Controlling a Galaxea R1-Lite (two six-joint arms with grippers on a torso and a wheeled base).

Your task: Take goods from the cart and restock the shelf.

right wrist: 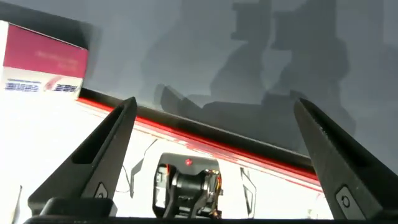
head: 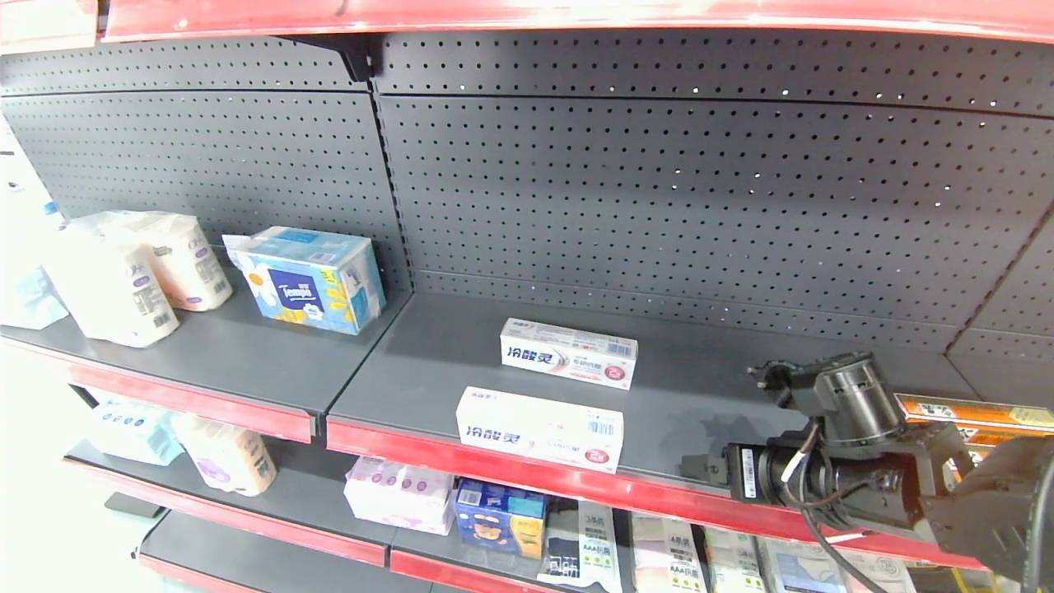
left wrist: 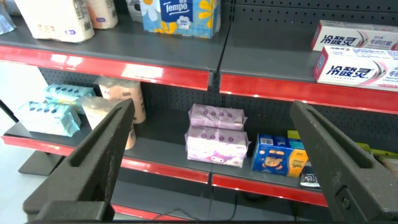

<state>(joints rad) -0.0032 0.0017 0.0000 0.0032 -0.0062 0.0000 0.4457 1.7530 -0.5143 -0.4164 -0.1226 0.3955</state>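
Two white toothpaste boxes lie on the grey middle shelf (head: 708, 412), one at the front edge (head: 539, 428) and one behind it (head: 568, 352). My right gripper (right wrist: 214, 104) is open and empty. It hovers at the shelf's red front lip (right wrist: 205, 134), to the right of the front toothpaste box (right wrist: 43, 62). My left gripper (left wrist: 211, 107) is also open and holds nothing. It hangs in front of the lower shelves, with both toothpaste boxes (left wrist: 357, 65) up to one side.
A blue tissue pack (head: 309, 278) and white paper rolls (head: 111, 280) stand on the left shelf section. Orange boxes (head: 972, 412) lie at the far right. Purple tissue packs (left wrist: 216, 134) and a blue box (left wrist: 278, 155) sit on the shelf below. Bare shelf lies right of the toothpaste.
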